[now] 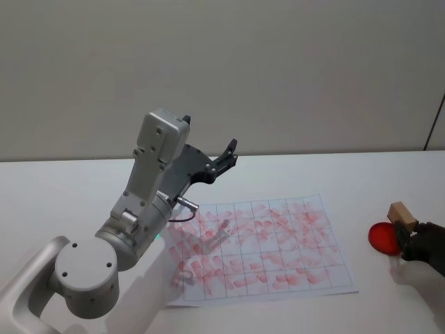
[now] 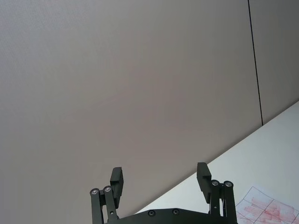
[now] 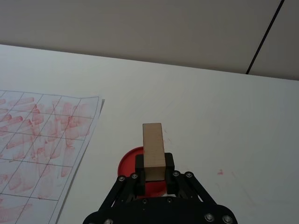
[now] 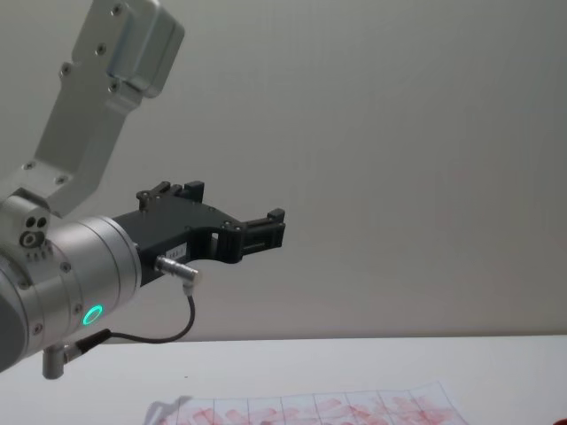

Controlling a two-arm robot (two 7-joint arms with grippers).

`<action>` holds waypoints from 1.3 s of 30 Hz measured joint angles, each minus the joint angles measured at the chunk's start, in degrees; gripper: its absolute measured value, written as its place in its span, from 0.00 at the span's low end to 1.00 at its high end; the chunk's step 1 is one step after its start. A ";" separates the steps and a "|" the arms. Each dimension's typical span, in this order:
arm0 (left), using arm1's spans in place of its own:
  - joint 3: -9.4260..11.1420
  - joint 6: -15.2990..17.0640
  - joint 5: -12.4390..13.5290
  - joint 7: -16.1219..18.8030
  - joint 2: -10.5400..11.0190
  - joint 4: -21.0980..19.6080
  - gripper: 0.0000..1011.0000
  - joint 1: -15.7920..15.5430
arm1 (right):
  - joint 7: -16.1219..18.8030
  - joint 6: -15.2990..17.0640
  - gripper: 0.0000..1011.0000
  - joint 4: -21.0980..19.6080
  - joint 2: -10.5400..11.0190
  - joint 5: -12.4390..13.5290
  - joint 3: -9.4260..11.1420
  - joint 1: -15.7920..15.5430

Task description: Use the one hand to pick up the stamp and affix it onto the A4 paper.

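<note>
The stamp (image 3: 153, 150), a light-tan wooden block, is clamped between the jaws of my right gripper (image 3: 154, 173), over a round red ink pad (image 3: 135, 170). From the head, the stamp (image 1: 402, 214) and right gripper (image 1: 406, 240) sit at the table's right edge beside the red pad (image 1: 382, 239). The A4 paper (image 1: 261, 247) lies mid-table, gridded and covered with red-pink smudges; its corner (image 3: 42, 140) lies to one side of the pad. My left gripper (image 1: 227, 158) is raised above the paper's far left, open and holding nothing, with its fingers (image 2: 117, 182) spread.
The white table (image 1: 361, 174) runs back to a plain grey wall. My left arm's large grey housing (image 1: 149, 202) hangs over the paper's left side. A dark vertical seam (image 2: 256, 65) marks the wall.
</note>
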 joint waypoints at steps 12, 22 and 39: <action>0.00 0.00 0.00 0.00 0.00 0.00 0.99 0.00 | 1.53 1.16 0.21 2.27 -0.49 -0.90 -0.17 1.45; 0.00 0.00 0.00 0.00 0.00 0.00 0.99 0.00 | 2.66 1.58 0.21 3.46 -0.92 -1.53 -0.45 2.48; 0.00 0.00 0.00 0.00 0.00 0.00 0.99 0.00 | 3.32 1.85 0.62 4.14 -1.17 -1.90 -0.60 3.07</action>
